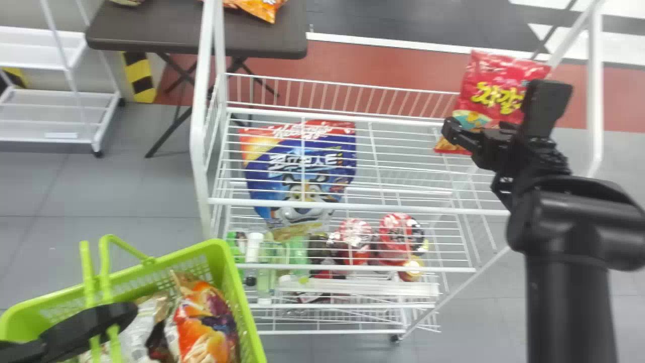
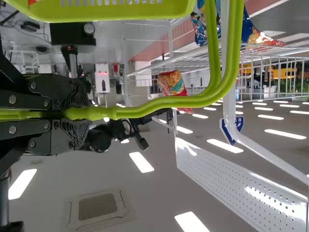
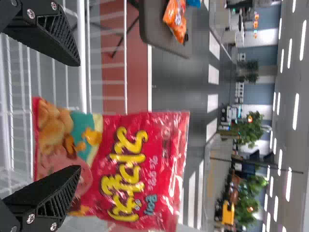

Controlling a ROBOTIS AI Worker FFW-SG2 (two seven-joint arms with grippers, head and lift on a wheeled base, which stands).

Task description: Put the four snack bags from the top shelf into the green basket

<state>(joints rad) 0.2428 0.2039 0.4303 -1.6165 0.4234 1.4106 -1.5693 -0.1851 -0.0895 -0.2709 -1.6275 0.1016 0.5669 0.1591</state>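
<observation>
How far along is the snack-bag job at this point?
Done: an orange-and-purple snack bag and others lie in the green basket; their exact count cannot be told. In hand: the left gripper holds the basket handle; the right gripper is open at the red snack bag, not yet gripping it. Left: that red bag, apparently the last on the top shelf.

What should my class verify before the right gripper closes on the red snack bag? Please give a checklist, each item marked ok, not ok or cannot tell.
1. Left gripper shut on the handle: ok.
2. Green basket beside the white rack: ok.
3. Right gripper open: ok.
4. Red bag centred between the right fingers: not ok, it extends well past one of them.
5. Room left in the basket: cannot tell; bags already lie inside, and the head view cuts part off.
</observation>
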